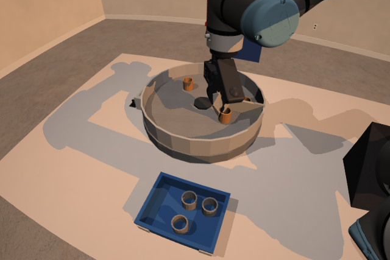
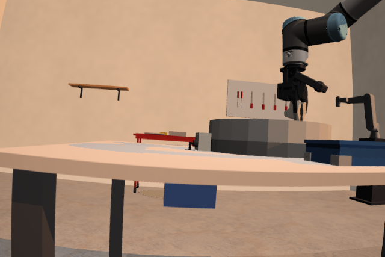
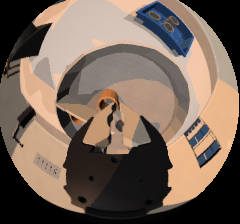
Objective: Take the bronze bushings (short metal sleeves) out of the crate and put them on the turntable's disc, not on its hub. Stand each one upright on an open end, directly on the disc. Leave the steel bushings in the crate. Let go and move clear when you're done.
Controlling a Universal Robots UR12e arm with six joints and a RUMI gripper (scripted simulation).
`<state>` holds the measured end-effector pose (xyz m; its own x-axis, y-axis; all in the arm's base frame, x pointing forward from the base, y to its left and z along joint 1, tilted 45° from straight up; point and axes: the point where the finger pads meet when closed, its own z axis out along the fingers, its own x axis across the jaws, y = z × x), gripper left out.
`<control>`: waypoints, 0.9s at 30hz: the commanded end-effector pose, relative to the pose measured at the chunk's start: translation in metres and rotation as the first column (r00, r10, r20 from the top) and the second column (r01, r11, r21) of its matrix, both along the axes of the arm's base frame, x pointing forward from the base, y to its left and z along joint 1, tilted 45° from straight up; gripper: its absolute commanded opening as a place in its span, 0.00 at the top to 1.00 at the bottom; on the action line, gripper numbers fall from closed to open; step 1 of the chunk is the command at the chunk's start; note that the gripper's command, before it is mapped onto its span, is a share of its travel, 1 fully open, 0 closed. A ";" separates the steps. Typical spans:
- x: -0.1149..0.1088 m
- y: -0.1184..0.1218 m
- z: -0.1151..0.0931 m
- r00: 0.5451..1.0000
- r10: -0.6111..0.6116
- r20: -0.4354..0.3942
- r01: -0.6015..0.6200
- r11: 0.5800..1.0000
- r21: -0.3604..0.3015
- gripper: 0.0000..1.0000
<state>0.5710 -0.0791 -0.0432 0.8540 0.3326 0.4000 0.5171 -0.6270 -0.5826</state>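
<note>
Tool (image 1: pixel 222 108) pinching bronze bushing (image 1: pixel 225 115) upright, seemingly on disc (image 1: pixel 176 119).

Top: high, angled down across the counter (image 1: pixel 78 162), turntable (image 1: pixel 201 144) mid-frame, crate (image 1: pixel 147 216) nearest.
Exterior: low, near counter-edge height, side-on and farther back, toward the rear wall.
Wrist: fisheye, looking down past the end effector (image 3: pixel 114 116), close above the disc.
Shared: turntable and crate appear in all three.

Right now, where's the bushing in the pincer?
Top view: the bronze bushing is upright in the pincer, low over the disc, just right of the hub.
</note>
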 end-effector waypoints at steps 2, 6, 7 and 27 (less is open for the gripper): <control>-0.001 0.004 -0.002 1.000 0.001 -0.002 -0.001 1.000 0.002 1.00; 0.000 0.003 -0.002 1.000 0.000 0.000 0.000 1.000 0.001 1.00; 0.000 0.002 -0.001 1.000 0.000 0.000 0.000 1.000 0.000 1.00; 0.000 0.002 -0.001 1.000 0.000 0.000 0.000 1.000 0.000 1.00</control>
